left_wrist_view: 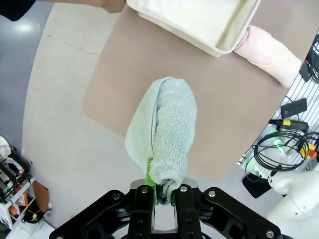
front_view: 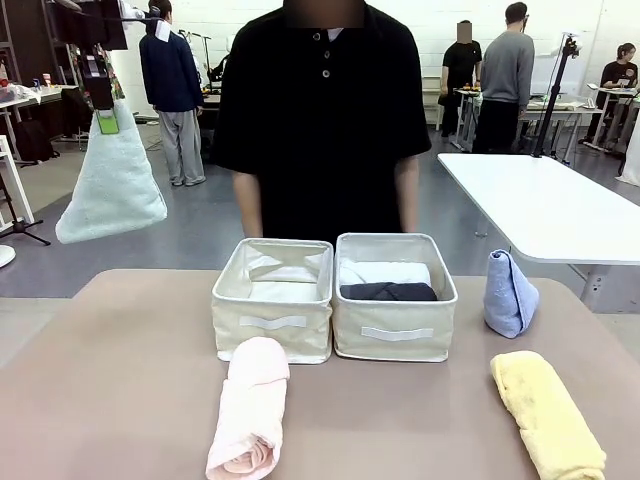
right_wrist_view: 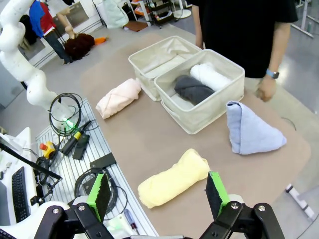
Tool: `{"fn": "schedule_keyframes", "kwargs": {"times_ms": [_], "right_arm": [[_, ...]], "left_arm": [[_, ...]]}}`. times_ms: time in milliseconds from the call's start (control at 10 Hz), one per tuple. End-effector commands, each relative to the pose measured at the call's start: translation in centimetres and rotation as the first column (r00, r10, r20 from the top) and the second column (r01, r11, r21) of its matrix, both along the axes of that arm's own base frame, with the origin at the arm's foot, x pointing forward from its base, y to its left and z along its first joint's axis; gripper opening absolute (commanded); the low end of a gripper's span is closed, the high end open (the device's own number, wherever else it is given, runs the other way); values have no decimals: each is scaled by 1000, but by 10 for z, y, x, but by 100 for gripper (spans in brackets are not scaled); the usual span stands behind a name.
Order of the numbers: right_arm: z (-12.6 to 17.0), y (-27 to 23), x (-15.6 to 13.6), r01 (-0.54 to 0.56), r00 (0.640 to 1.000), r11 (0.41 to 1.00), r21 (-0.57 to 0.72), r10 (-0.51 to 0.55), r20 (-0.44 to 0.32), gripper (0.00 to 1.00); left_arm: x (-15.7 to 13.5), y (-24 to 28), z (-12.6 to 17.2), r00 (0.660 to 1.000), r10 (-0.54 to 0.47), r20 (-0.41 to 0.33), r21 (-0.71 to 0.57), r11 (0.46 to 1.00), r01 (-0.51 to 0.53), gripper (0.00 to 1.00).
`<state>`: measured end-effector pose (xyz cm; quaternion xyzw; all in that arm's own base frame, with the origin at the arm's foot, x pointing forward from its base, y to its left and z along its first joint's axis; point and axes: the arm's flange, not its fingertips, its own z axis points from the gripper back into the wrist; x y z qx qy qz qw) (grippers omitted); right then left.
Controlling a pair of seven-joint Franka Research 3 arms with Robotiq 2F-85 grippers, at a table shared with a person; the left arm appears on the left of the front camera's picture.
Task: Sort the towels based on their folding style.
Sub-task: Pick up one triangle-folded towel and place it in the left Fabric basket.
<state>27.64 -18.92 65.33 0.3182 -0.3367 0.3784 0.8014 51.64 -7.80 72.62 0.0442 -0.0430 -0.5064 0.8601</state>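
While the left gripper clamps the sage-green cone towel aloft at far left, carrying is in hand; next, probably lower it into the empty left bin; right gripper gapes idle.

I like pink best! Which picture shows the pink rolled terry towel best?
The front view: the pink rolled terry towel lies close and big, in front of the left beige fabric bin. The right wrist view shows the towel whole but smaller; the left wrist view has it small, upper right.
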Motion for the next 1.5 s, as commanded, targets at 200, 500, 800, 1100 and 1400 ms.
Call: {"fn": "schedule_keyframes", "kwargs": {"times_ms": [200,500,800,1100,1400], "right_arm": [[2,0,1,-12,1000,1000,24,11,18,100],[2,0,1,-12,1000,1000,24,11,18,100],[2,0,1,-12,1000,1000,24,11,18,100],[2,0,1,-12,1000,1000,24,11,18,100],[2,0,1,-12,1000,1000,24,11,18,100]], "left_arm": [[-8,-29,21,997,20,78,-20,1000,-19,13],[-38,-139,70,986,-153,59,16,988,152,13],[-13,-211,38,971,-214,-103,4,977,215,13],[7,-249,2,948,-235,-214,40,968,249,13],[-83,-108,62,975,-192,-115,217,953,214,13]]}}
